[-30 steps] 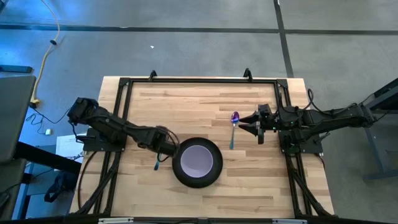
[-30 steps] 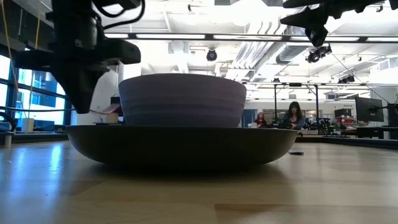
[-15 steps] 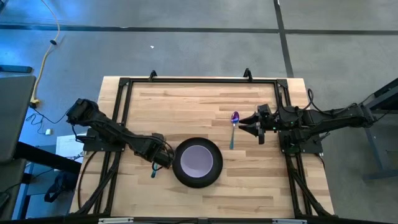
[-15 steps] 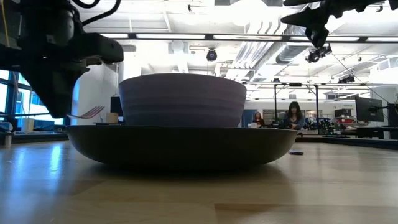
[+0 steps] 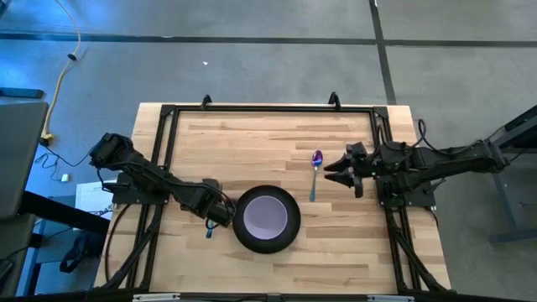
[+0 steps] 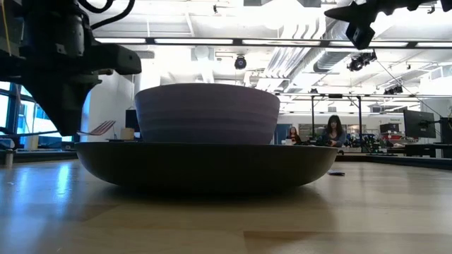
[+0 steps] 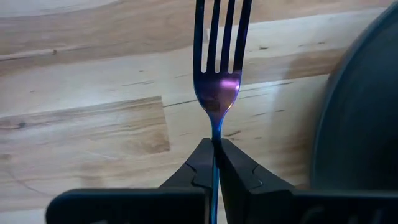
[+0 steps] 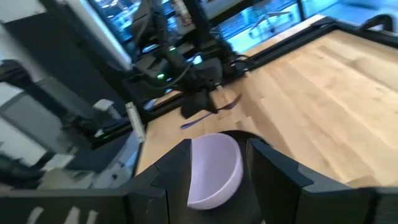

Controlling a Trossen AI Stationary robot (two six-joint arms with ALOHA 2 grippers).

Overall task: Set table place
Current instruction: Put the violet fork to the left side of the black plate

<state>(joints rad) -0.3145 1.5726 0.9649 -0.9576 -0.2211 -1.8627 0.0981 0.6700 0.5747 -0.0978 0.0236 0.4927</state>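
The black plate (image 5: 267, 242) lies on the table (image 5: 252, 143) near its front edge, with the lavender bowl (image 5: 267, 215) standing in it. My left gripper (image 5: 215, 215) hovers just left of the plate, pointing down, shut on the purple-and-teal fork (image 7: 219, 81). The fork's teal handle end (image 5: 208, 231) sticks out toward the near edge. The spoon (image 5: 315, 173) lies flat on the table right of the plate. My right gripper (image 5: 337, 168) hangs open above the table right of the spoon, holding nothing. My left gripper pinches the fork's thin handle just behind the neck (image 7: 215, 140) between its two fingertips (image 7: 200, 163). The fingers come from above, pointing steeply down, across the handle. The fork sits about level, tines (image 6: 99, 128) clear of the table, beside the plate's left rim.
A black rail frame (image 5: 164, 126) borders the table. Bare wood lies far of the plate and along the near edge. In the low view, people sit at desks (image 6: 333, 132) in the room behind.
My left gripper has carried the fork a little toward the table's near-left, away from the plate's rim, sinking slightly and rolling its wrist, so the fork has turned somewhat. It has kept still for the last half second.
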